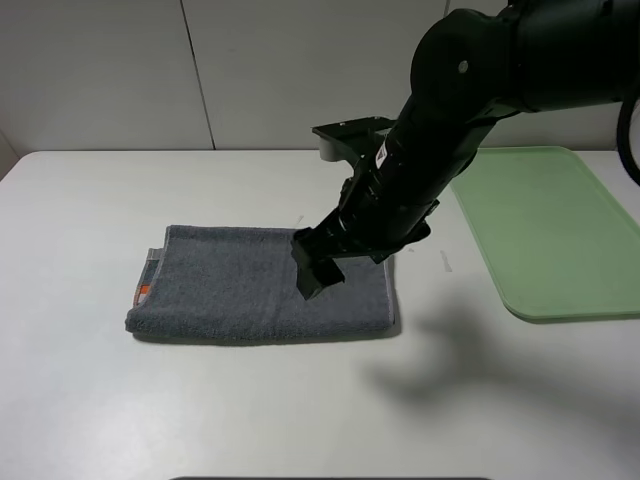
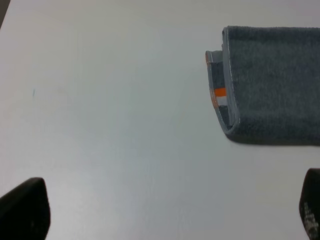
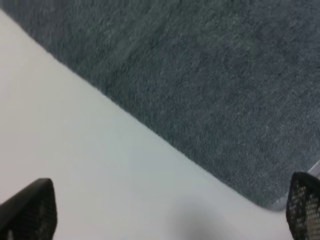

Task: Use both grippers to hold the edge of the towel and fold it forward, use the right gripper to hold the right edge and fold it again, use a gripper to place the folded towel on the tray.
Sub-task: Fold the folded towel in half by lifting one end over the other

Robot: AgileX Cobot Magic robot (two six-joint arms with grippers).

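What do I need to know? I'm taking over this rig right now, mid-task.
Left gripper: open, empty, over the table beside the towel's left end.
Right gripper: open, empty, well above the towel's right part.
The towel lies doubled on the table; the tray sits to its right.
Done: the first fold, it seems.
Left: fold from the right edge, then place the towel on the tray.

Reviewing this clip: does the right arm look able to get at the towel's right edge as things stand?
Probably yes. The right gripper hangs well above the towel near that edge, jaws open, and nothing lies between them. The tray sits apart, further right.
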